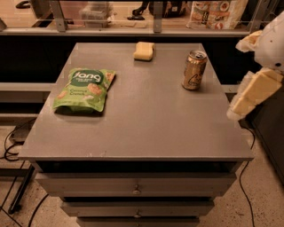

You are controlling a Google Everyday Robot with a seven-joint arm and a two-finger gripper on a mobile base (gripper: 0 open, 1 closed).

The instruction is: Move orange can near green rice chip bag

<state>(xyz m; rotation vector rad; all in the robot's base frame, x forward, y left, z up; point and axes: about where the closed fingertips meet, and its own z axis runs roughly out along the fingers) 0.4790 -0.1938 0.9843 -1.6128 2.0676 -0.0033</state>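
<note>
The orange can point(194, 69) stands upright on the grey table point(146, 128), at its far right. The green rice chip bag point(84, 89) lies flat on the left side of the table, well apart from the can. My gripper point(249, 96) hangs at the right edge of the view, beside the table's right edge. It is to the right of the can, nearer the camera, and touches nothing.
A pale yellow sponge block point(144, 50) lies at the far edge of the table, between bag and can. Drawers point(135, 189) sit under the tabletop. A shelf with packaged goods point(213, 13) runs behind. Cables point(13, 146) lie on the floor at left.
</note>
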